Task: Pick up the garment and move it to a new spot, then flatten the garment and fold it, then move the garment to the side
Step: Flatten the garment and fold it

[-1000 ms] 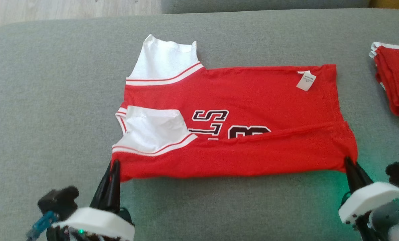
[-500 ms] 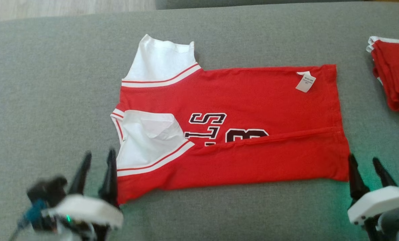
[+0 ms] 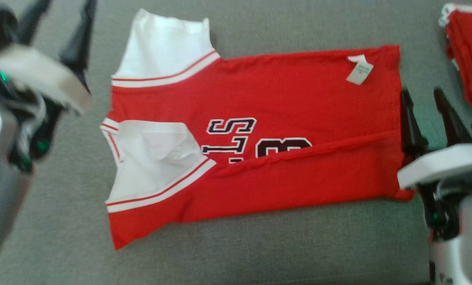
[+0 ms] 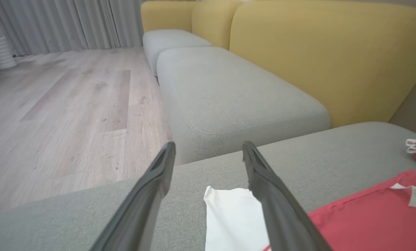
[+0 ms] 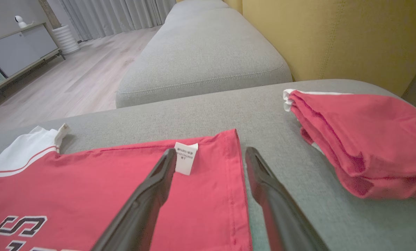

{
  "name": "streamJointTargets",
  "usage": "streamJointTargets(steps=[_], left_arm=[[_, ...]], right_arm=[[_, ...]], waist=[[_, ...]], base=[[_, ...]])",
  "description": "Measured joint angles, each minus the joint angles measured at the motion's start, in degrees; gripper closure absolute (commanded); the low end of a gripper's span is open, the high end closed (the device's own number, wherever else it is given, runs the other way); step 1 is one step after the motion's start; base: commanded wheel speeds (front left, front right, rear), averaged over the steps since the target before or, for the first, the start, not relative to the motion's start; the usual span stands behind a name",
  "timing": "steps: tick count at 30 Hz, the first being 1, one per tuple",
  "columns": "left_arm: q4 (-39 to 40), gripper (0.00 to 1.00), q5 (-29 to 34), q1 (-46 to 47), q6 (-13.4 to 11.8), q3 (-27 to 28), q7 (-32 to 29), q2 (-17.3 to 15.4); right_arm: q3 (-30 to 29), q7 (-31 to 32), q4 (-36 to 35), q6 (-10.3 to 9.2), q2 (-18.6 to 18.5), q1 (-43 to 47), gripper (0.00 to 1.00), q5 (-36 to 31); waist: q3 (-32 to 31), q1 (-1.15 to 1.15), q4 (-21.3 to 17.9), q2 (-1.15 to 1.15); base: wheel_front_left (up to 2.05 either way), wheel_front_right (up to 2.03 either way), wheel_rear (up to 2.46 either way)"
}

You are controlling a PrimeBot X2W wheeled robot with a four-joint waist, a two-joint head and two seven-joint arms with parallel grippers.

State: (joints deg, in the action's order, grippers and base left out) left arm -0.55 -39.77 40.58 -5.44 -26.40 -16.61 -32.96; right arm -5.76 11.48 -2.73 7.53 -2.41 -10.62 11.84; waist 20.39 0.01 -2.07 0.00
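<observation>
The garment (image 3: pixel 283 99), a red jersey with white sleeves and dark lettering, lies flat on the grey cushion (image 3: pixel 267 245) with its near long edge folded over the middle. A white tag (image 3: pixel 359 70) shows near its far right corner. My left gripper (image 3: pixel 63 6) is open at the upper left, beside the far white sleeve (image 4: pixel 234 218) and holding nothing. My right gripper (image 3: pixel 421 93) is open by the garment's right hem (image 5: pixel 234 181), one finger over the cloth and the other over the cushion, nothing between them.
A folded red garment (image 5: pixel 364 139) with white trim lies on the cushion at the far right. Yellow backrests (image 4: pixel 316 59) rise behind the seat, another grey cushion (image 4: pixel 228 94) adjoins it, and wooden floor (image 4: pixel 61 104) lies beyond the cushion's edge.
Both grippers let go of the garment's near corners and opened. The left arm moved toward the far white sleeve, the right up along the right hem. The head camera shifted too.
</observation>
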Motion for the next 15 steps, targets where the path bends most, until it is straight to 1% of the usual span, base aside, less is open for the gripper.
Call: streamJointTargets(steps=[4, 5, 8, 15], left_arm=[[-6.0, 0.00, 1.1, 7.3, 2.4, -2.4, -5.3, -0.3], [-6.0, 0.00, 1.1, 7.3, 2.4, -2.4, -5.3, -0.3], [-10.6, 0.00, 1.4, 10.1, 3.4, -3.8, -8.4, 0.1], [-18.2, 0.00, 1.5, 13.8, 4.4, -5.0, -10.1, 0.4]], right_arm=[[1.9, -1.0, 0.0, 0.00, -0.1, -4.2, 0.00, 0.0], [1.9, -1.0, 0.0, 0.00, -0.1, -4.2, 0.00, 0.0], [3.3, -1.5, 0.1, 0.00, -0.1, -6.6, 0.00, 0.0], [5.4, -3.0, 0.9, 0.00, -0.1, -9.5, 0.00, 0.2]], waist=[[3.7, 0.00, -1.6, 0.00], [3.7, 0.00, -1.6, 0.00], [6.6, 0.01, -3.0, 0.00], [12.3, 0.01, -6.2, 0.00]], base=[[0.00, 0.00, 0.00], [0.00, 0.00, 0.00], [0.00, 0.00, 0.00], [0.00, 0.00, 0.00]])
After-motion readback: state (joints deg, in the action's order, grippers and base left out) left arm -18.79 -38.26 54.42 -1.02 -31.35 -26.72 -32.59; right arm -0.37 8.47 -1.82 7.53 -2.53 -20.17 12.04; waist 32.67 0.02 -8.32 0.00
